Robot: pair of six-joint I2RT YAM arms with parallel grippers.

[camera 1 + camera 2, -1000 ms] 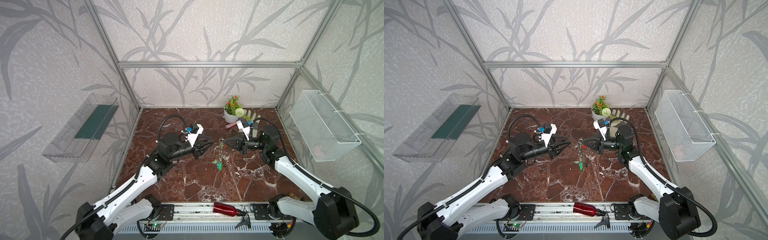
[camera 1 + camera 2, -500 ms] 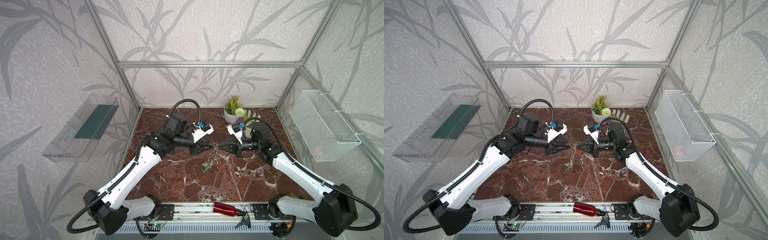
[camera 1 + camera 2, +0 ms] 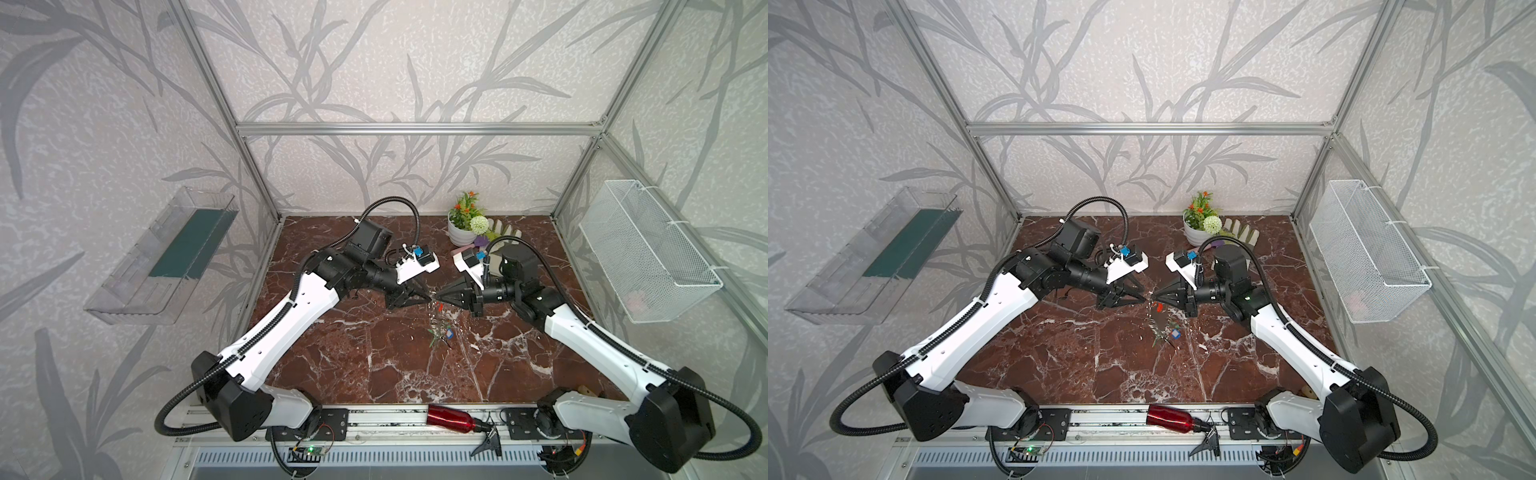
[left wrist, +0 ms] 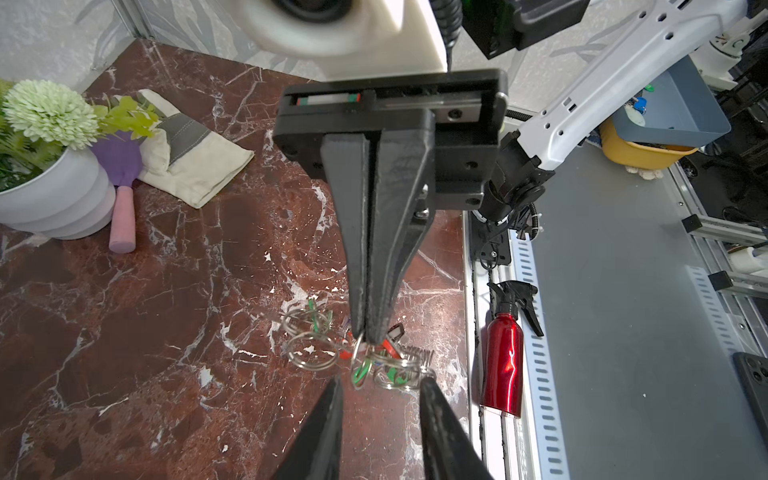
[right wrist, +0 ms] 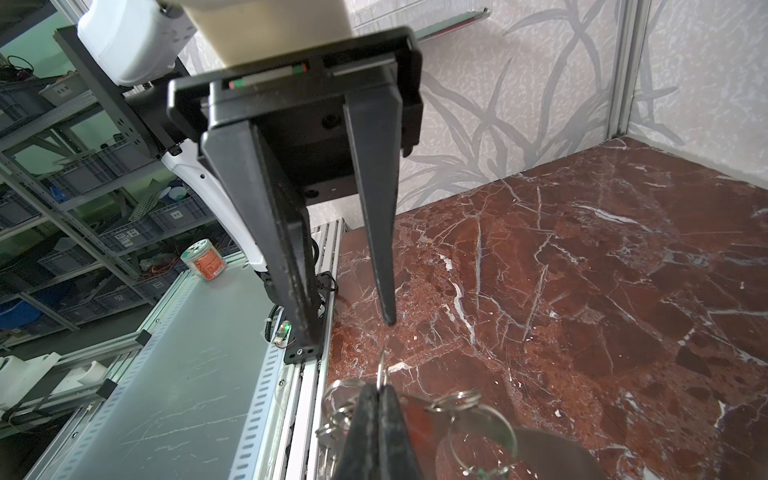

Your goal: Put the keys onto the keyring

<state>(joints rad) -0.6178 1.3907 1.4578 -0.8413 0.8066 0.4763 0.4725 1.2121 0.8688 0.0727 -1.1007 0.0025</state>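
The light is bright and even, coming from above, so shadows on the marble table [image 3: 353,365] are soft. The red bottle [image 4: 505,365] carries a white glare stripe. In my left wrist view the near white housing [image 4: 345,29] is blurred, and the straight rail [image 4: 540,353] curves toward the edge.

leaf-patterned walls [image 3: 415,62], red marble floor [image 3: 374,357]

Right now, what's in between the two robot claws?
Only a silver split ring, pinched by the shut right gripper and poking toward the open left gripper. The right wrist view shows it.
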